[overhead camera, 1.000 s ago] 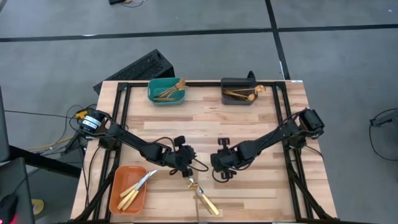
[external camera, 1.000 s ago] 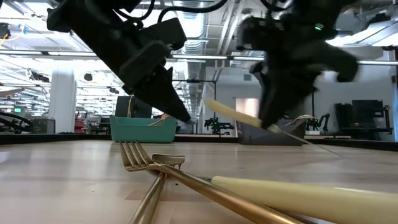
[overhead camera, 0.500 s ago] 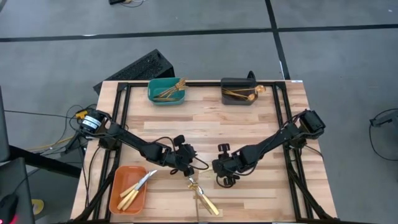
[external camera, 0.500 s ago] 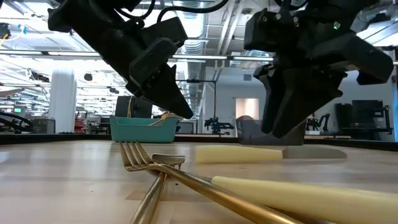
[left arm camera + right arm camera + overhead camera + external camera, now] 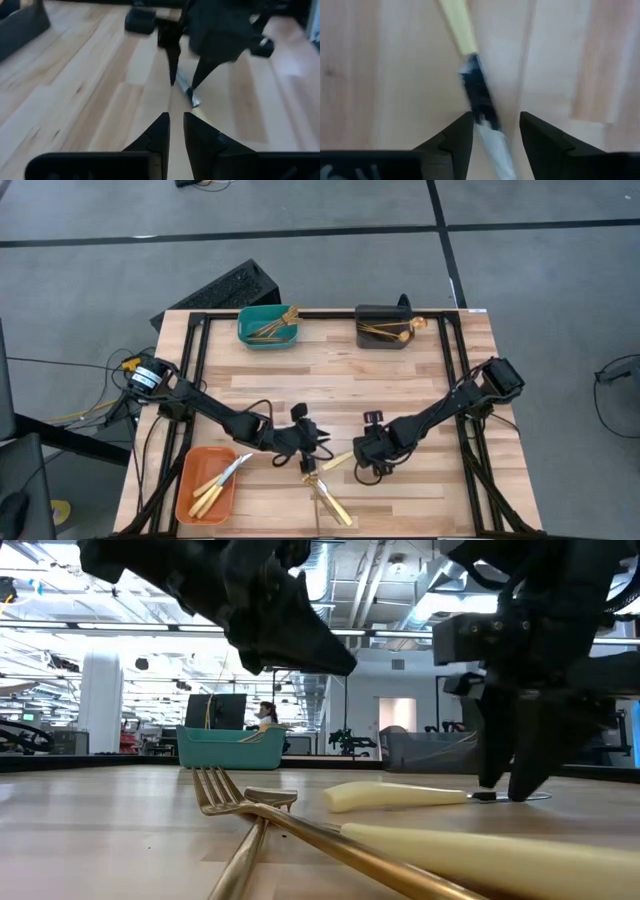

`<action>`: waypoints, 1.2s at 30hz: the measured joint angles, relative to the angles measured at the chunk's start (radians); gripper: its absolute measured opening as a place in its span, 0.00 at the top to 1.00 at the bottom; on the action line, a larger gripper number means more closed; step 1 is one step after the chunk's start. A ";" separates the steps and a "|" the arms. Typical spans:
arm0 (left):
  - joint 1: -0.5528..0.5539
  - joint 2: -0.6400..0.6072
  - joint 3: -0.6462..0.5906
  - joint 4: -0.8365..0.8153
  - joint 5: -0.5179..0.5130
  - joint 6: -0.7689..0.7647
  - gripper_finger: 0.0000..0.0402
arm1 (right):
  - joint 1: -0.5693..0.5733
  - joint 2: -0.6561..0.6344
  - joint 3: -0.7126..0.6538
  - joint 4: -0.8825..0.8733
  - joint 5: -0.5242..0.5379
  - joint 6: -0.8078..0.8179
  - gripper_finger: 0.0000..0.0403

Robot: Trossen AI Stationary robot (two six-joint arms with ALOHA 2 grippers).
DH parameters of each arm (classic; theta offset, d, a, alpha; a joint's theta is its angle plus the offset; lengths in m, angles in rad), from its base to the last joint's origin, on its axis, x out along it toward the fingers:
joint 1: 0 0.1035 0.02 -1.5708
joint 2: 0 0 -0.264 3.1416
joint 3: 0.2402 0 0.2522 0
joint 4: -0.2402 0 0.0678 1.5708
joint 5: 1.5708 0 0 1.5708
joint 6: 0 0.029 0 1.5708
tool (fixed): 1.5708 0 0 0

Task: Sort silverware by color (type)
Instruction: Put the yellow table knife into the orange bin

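A knife with a cream-gold handle (image 5: 395, 795) and silver blade (image 5: 479, 102) lies flat on the table (image 5: 337, 461) between my two grippers. My right gripper (image 5: 368, 465) points down over it, open, one finger on each side of the blade (image 5: 510, 790); the left wrist view shows it too (image 5: 185, 82). My left gripper (image 5: 318, 442) hovers above the table at the knife's handle end, with only a thin slit between its fingers (image 5: 175, 119), and holds nothing. A fork (image 5: 225, 790) and another knife (image 5: 328, 498) lie crossed near the table's near edge.
An orange bin (image 5: 188, 498) at the near left holds a few knives. A teal bin (image 5: 250, 330) with forks and a dark grey bin (image 5: 383, 338) with spoons stand at the far edge. Black frame rails (image 5: 195, 370) run along both sides. Bare wood lies mid-table.
My right gripper carried the knife, tilted and lifted, down and toward the near edge, and laid it flat on the table. Its fingers now stand apart on either side of the blade. My left gripper moved slightly right toward the knife.
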 joint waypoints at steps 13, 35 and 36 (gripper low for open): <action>-0.018 0.127 0.027 0.157 0.062 -0.012 0.65 | -0.028 0.001 -0.034 0.168 -0.025 0.013 0.59; 0.017 0.286 0.237 -0.029 0.183 -0.185 0.62 | -0.039 0.002 -0.033 0.258 0.140 0.090 0.70; 0.014 0.292 0.237 -0.014 0.181 -0.214 0.62 | -0.039 0.002 -0.033 0.252 0.141 0.090 0.70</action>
